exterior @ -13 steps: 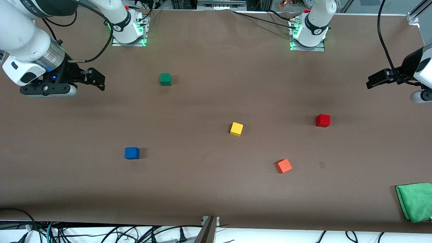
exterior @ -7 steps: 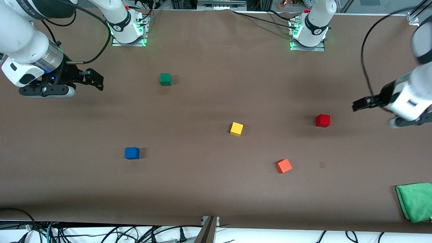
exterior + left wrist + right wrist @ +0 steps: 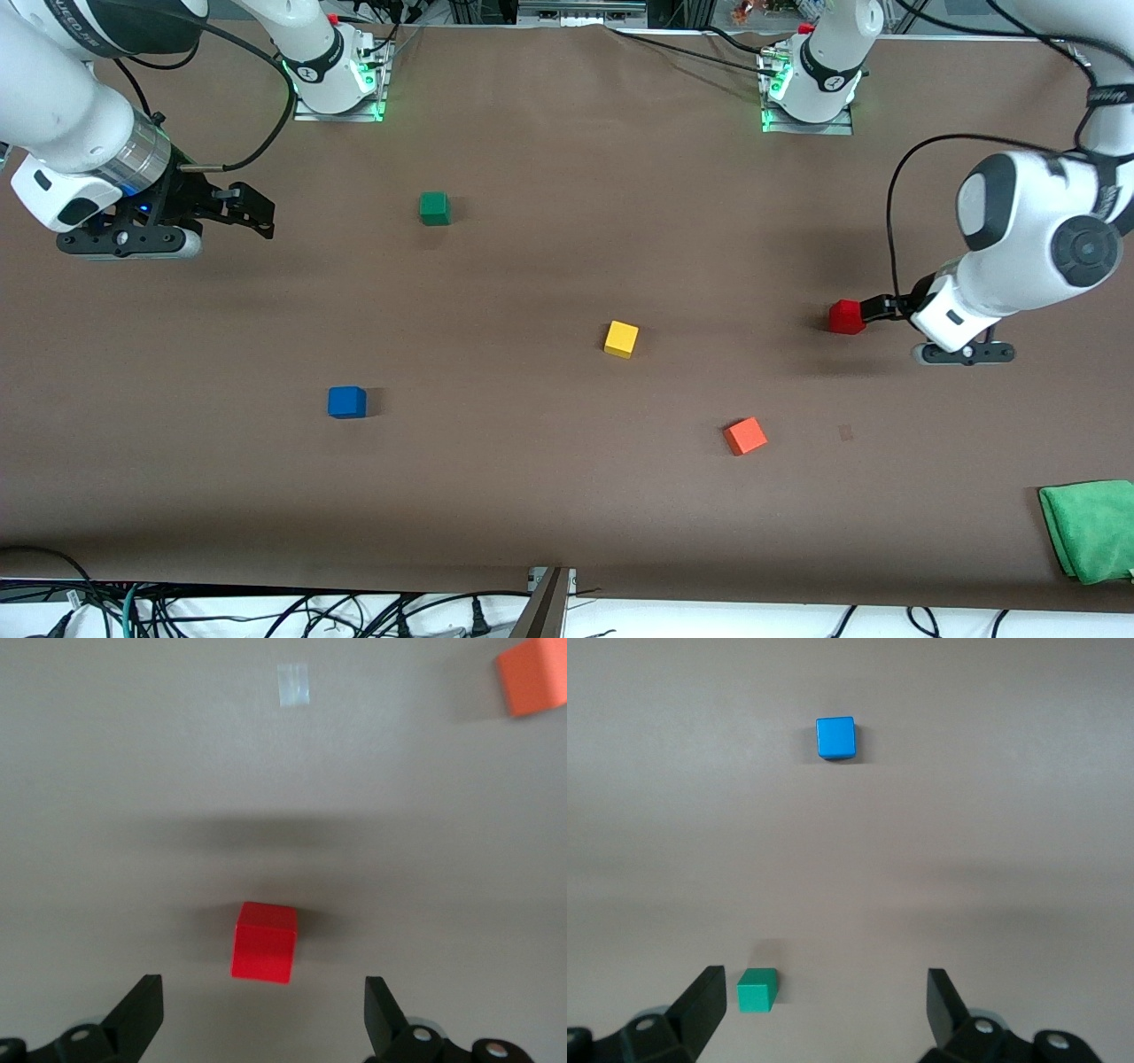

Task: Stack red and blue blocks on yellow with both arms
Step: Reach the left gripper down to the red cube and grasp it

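The red cube [image 3: 848, 316] sits on the brown table toward the left arm's end. My left gripper [image 3: 879, 307] is still well above the table near it, open and empty. In the left wrist view the red cube [image 3: 265, 942] lies just ahead of the gap between the spread fingers of the left gripper [image 3: 263, 1014], untouched. The yellow cube [image 3: 621, 338] stands near the table's middle. The blue cube [image 3: 346, 401] lies toward the right arm's end and shows in the right wrist view [image 3: 835, 737]. My right gripper [image 3: 252, 208] waits open and empty above the table; it shows in its wrist view [image 3: 824, 1010].
An orange-red cube [image 3: 745, 435] lies nearer the front camera than the yellow one and shows in the left wrist view [image 3: 532, 678]. A green cube [image 3: 434, 207] sits near the right gripper [image 3: 757, 989]. A green cloth [image 3: 1090, 527] lies at the table's corner.
My left arm has swung in from the table's end and down, bringing its open gripper near the red cube. The right arm has hardly moved. No cube has moved.
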Controlling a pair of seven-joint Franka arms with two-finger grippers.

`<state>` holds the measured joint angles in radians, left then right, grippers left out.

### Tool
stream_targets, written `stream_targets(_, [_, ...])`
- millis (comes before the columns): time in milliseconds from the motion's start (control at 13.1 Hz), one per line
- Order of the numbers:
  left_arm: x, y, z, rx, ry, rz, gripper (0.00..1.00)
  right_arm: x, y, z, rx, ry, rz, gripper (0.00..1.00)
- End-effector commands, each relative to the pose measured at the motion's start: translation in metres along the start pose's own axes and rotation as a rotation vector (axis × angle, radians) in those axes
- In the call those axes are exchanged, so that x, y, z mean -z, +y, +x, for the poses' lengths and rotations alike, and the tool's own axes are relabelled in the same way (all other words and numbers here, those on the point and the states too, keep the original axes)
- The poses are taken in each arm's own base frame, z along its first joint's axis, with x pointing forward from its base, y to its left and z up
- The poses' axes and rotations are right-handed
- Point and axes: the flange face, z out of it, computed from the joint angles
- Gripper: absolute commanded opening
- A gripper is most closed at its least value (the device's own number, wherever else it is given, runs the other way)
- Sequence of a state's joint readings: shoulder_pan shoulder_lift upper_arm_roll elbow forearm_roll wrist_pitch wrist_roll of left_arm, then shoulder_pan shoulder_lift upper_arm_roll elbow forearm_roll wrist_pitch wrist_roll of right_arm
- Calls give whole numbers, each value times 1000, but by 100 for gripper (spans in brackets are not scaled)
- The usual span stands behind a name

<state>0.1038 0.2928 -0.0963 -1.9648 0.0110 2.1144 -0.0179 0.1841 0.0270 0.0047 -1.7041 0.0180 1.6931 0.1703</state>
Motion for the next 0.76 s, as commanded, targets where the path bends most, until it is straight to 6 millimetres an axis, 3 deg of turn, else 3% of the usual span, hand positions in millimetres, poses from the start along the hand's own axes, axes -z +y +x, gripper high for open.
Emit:
stream_targets(0, [-33, -2, -14, -41, 11, 8, 100, -2, 0, -2, 17, -4, -6, 100])
stream_targets(306, [-86, 0, -32, -67, 49, 4, 100, -9, -3, 3, 20, -6, -7, 99])
stream_targets(535, [-105, -1, -33, -66, 53, 0, 100, -24, -12, 11, 23, -11, -9, 100])
stream_targets(611, [-107, -1, -33, -66, 50, 0, 92, -26, -12, 12, 22, -10, -9, 100])
stream_targets(688, [-109, -2, -33, -70, 45, 0, 69, -26, -12, 12, 23, -8, -9, 100])
